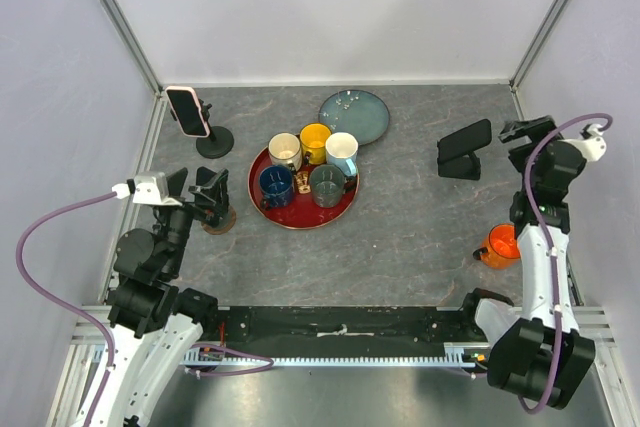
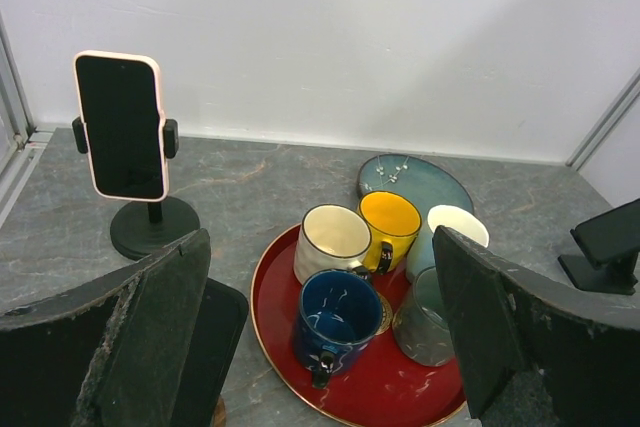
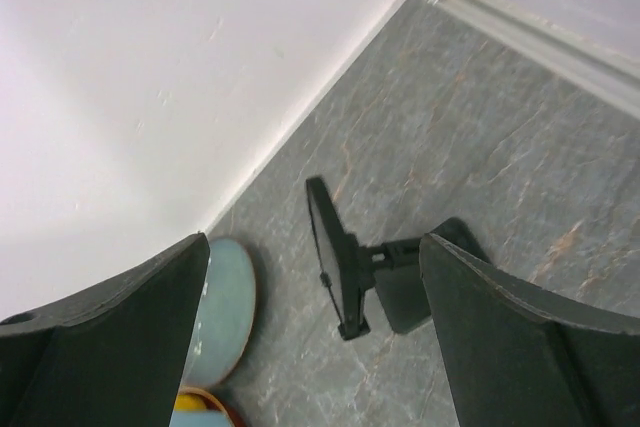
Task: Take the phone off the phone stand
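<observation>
Clearly upright phone [image 2: 120, 127] clamped in phone stand [image 2: 153, 229], red tray [image 2: 275, 319] partly hidden

Overhead looks down; wrist cameras face rearward, all sharing the teal plate [image 1: 355, 114] [image 2: 415, 183] [image 3: 226, 305].

No legible text or labels anywhere.

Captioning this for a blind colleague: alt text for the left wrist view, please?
A pink-cased phone sits upright in a black stand at far left, untouched. The open left gripper frames a red tray of five mugs, a blue plate behind.
</observation>
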